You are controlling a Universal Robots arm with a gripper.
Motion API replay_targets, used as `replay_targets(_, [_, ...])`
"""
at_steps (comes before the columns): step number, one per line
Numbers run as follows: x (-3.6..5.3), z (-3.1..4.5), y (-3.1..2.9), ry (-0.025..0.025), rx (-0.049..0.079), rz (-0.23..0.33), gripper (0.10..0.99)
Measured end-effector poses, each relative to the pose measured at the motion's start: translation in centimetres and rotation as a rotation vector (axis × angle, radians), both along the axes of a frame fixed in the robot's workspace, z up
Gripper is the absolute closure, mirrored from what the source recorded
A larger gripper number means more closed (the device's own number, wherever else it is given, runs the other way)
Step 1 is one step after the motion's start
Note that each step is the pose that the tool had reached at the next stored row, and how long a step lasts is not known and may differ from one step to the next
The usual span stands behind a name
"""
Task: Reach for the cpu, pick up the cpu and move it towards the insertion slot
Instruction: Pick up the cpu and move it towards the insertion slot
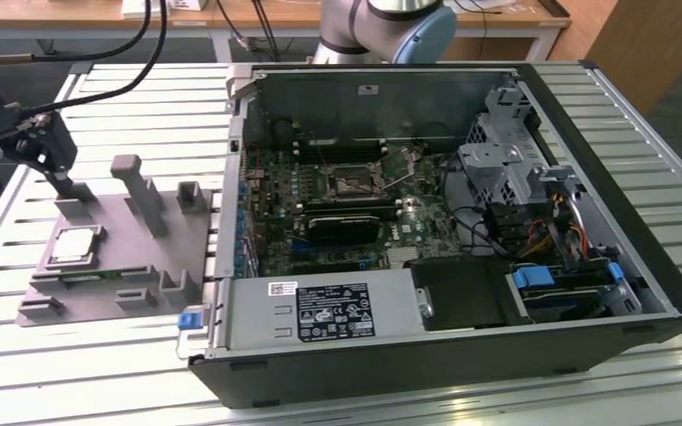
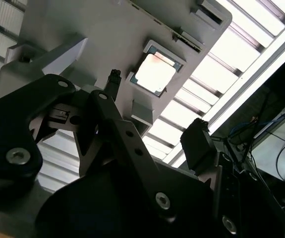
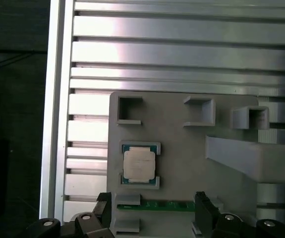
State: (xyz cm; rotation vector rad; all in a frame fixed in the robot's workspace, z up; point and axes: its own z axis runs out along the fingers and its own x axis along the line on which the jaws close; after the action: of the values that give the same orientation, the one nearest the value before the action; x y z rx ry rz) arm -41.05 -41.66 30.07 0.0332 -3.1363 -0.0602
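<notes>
The cpu (image 1: 72, 244) is a small silvery square chip lying flat in a recess of the grey plastic tray (image 1: 116, 266), at the exterior view's left. My gripper (image 1: 64, 188) hangs above the tray's far part, a short way from the chip and not touching it. In the first wrist view the cpu (image 3: 139, 165) lies beyond the two dark fingertips (image 3: 105, 206), which stand wide apart; my gripper (image 3: 153, 208) is open and holds nothing. The second wrist view shows the cpu (image 2: 155, 74) past the open gripper (image 2: 157, 109). The insertion slot (image 1: 351, 182) sits on the motherboard inside the case.
The open black computer case (image 1: 625, 266) lies beside the tray on the slatted aluminium table (image 1: 139, 98). Upright grey posts (image 1: 146, 191) rise from the tray close to the gripper. A green strip (image 3: 154, 205) lies in a tray groove near the fingertips. Cables (image 1: 104, 44) hang above.
</notes>
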Motion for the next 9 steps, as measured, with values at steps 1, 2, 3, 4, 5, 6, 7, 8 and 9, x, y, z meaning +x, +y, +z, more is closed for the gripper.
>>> replay_targets(1, [0.00,-0.18,-0.05,0.0006,0.000,0.000,0.325])
replay_targets(2, [0.00,-0.36,-0.11,0.0012,0.000,0.000,0.325])
replay_targets(3, [0.00,-0.54,-0.17,0.0018,0.000,0.000,0.325])
replay_targets(4, [-0.01,-0.72,-0.23,0.0027,0.000,0.000,0.325])
replay_targets(5, [-0.01,-0.91,-0.29,0.0037,0.000,0.000,0.325])
replay_targets(6, [-0.01,-1.10,-0.33,0.0043,0.000,0.000,0.325])
replay_targets(7, [-0.01,-1.28,-0.37,0.0050,0.000,0.000,0.325])
replay_targets(8, [-0.01,-1.46,-0.42,0.0056,0.000,0.000,0.325])
replay_targets(9, [-0.01,-1.63,-0.47,0.0062,0.000,0.000,0.325])
